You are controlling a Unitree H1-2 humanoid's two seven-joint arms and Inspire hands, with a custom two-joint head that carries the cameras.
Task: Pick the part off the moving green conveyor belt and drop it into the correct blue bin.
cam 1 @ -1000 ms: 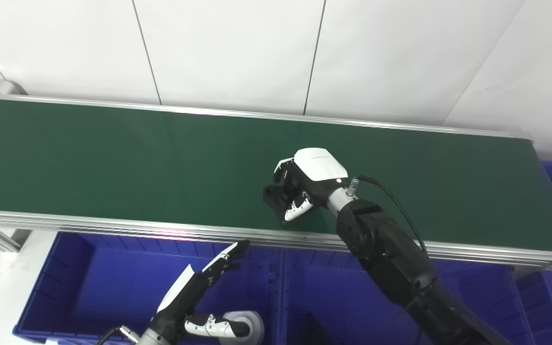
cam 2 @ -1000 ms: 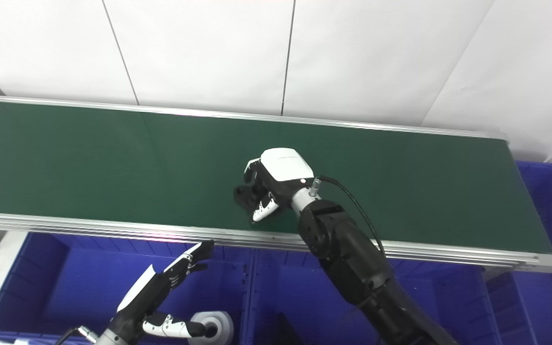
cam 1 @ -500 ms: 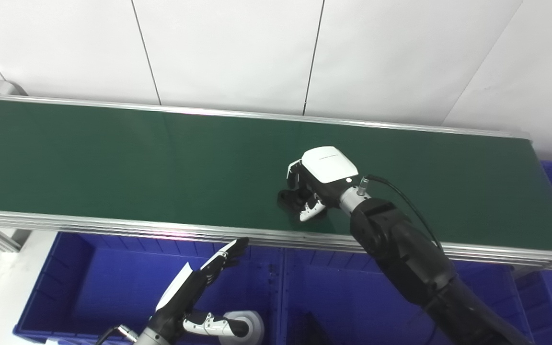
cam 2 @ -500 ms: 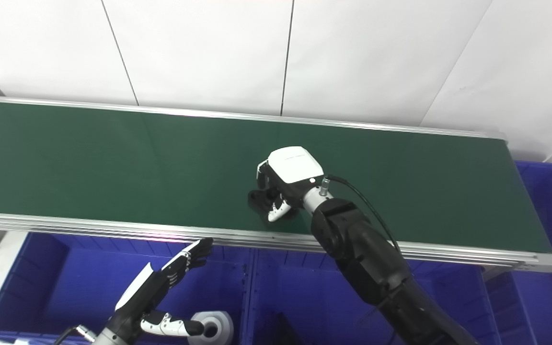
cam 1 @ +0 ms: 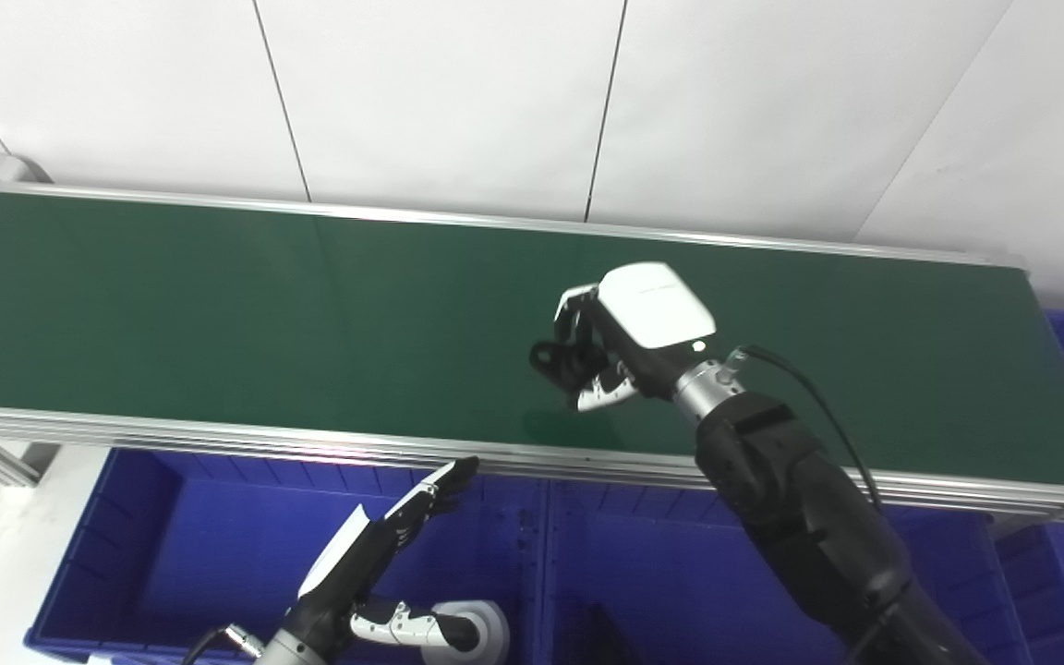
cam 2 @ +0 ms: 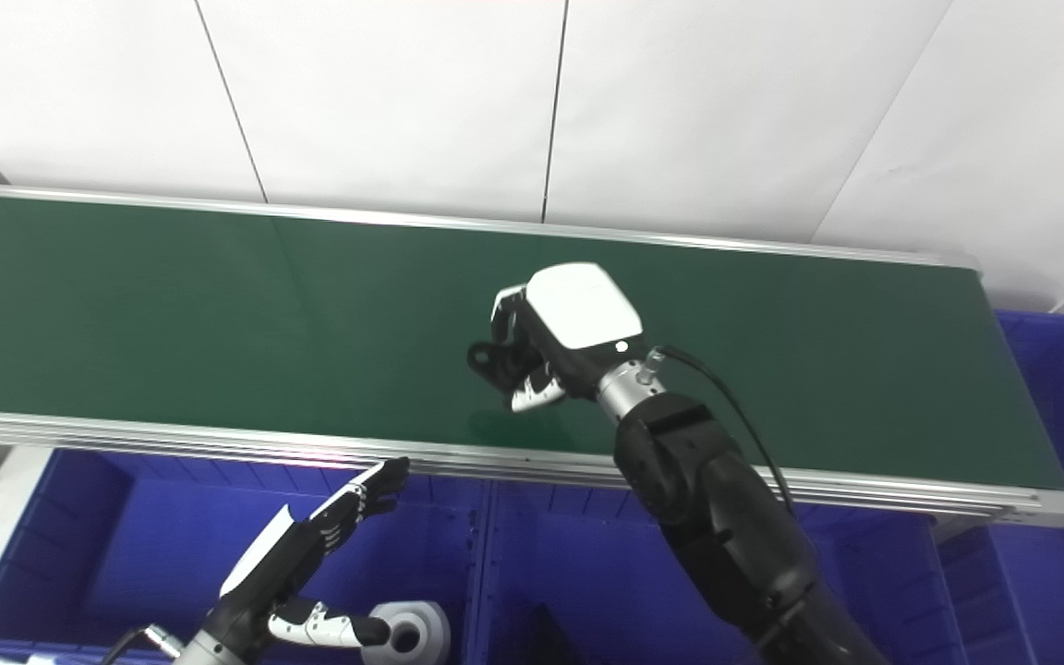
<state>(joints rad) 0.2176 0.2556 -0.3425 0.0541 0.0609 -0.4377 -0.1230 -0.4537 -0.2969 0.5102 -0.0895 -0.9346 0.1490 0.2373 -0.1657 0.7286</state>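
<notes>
The right hand [cam 1: 620, 342] is gripping the black part [cam 1: 555, 356] above the belt [cam 1: 218, 305]; the bins [cam 1: 643, 573] are lying below and nearer. The left hand [cam 1: 375, 554] is hanging open, fingers straight.

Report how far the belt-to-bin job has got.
Done: the right hand has closed on the black part, which looks lifted clear of the green belt. In hand: carrying it, still above the belt. Left: move it over the blue bins in front and drop it; which bin is correct cannot be told. The left hand waits open over the left bin.
</notes>
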